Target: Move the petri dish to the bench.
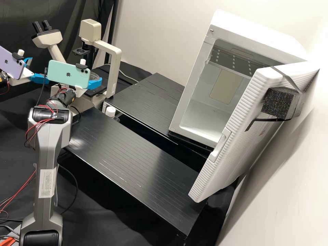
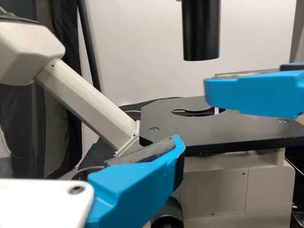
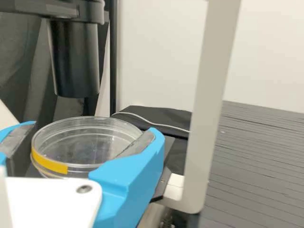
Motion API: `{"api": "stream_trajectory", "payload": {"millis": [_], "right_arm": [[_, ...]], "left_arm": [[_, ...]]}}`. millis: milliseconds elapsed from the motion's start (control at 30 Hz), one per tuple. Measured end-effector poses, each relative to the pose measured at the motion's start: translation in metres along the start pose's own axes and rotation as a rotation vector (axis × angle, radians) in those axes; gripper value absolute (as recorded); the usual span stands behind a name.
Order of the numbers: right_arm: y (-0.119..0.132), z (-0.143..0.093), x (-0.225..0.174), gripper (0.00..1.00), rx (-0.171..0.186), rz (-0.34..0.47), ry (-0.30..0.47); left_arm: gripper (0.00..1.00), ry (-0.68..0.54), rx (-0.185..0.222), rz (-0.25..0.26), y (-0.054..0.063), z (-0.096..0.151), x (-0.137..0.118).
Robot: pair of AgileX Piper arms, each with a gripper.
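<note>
Beside the microscope [image 1: 106,46], my right gripper [image 1: 95,83] is partly hidden by a green phone. The clear petri dish [image 1: 93,72] is at that gripper. In the right wrist view, the right gripper [image 3: 92,133] is shut on the dish [image 3: 83,142], which is level and has yellow tape on its side. At the far left, my left gripper [image 1: 38,70] stands open with nothing held. Its right-hand finger shows in the left wrist view, where the left gripper [image 2: 90,137] faces the microscope stage [image 2: 190,126]; a blue finger of the other arm [image 2: 256,92] is above the stage's edge.
Two black slatted bench tops, a front one [image 1: 136,164] and a rear one [image 1: 147,99], lie right of the microscope. A white incubator [image 1: 205,112] stands behind with its door [image 1: 235,136] open. A small white-capped item [image 1: 110,111] sits between bench and microscope.
</note>
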Motion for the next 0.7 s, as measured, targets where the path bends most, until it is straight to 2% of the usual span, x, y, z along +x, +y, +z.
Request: {"api": "stream_trajectory", "payload": {"millis": [200, 333, 433, 567, 700], "right_arm": [[0.011, 0.008, -0.026, 0.00, -0.048, 0.034, 0.005], [0.027, 0.017, -0.058, 0.00, -0.085, 0.096, 0.010], [0.039, 0.025, -0.083, 0.00, -0.081, 0.146, 0.010], [0.050, 0.039, -0.117, 0.00, -0.105, 0.197, 0.002], [0.060, 0.063, -0.144, 0.00, -0.123, 0.231, -0.037]], "left_arm": [[1.00, 0.000, 0.000, 0.000, 0.000, 0.000, 0.000], [1.00, 0.000, 0.000, 0.000, 0.000, 0.000, 0.000], [1.00, 0.000, 0.000, 0.000, 0.000, 0.000, 0.000], [1.00, 0.000, 0.000, 0.000, 0.000, 0.000, 0.000], [1.00, 0.000, 0.000, 0.000, 0.000, 0.000, 0.000]]}}
